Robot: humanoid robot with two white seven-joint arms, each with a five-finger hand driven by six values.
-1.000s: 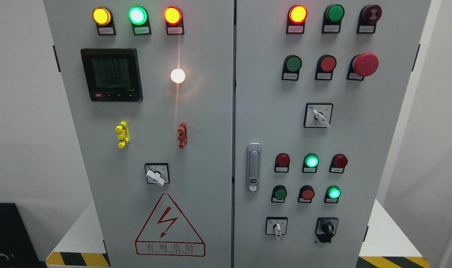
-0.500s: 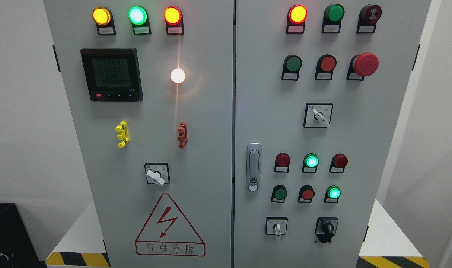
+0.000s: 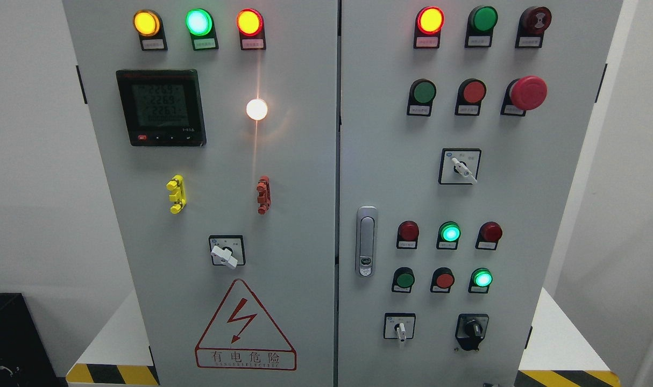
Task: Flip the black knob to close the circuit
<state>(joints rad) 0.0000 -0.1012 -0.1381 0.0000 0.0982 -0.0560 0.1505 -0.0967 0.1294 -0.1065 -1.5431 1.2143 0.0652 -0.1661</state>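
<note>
The black knob [image 3: 472, 327] is a rotary switch on a black plate at the lower right of the grey cabinet's right door [image 3: 547, 215]. Its pointer stands about upright, tipped a little to the left. A tiny pale speck sits at the bottom edge of the head view below the knob; I cannot tell what it is.
A white-handled switch [image 3: 400, 329] sits left of the knob, with another [image 3: 462, 169] higher up and a third [image 3: 225, 253] on the left door. A red mushroom button [image 3: 527, 92] juts out at the upper right. The door handle [image 3: 365, 242] is near the centre seam. Several lamps are lit.
The meter's digits flicker slightly. A tiny speck has appeared at the bottom edge under the black knob. Nothing on the panel has moved.
</note>
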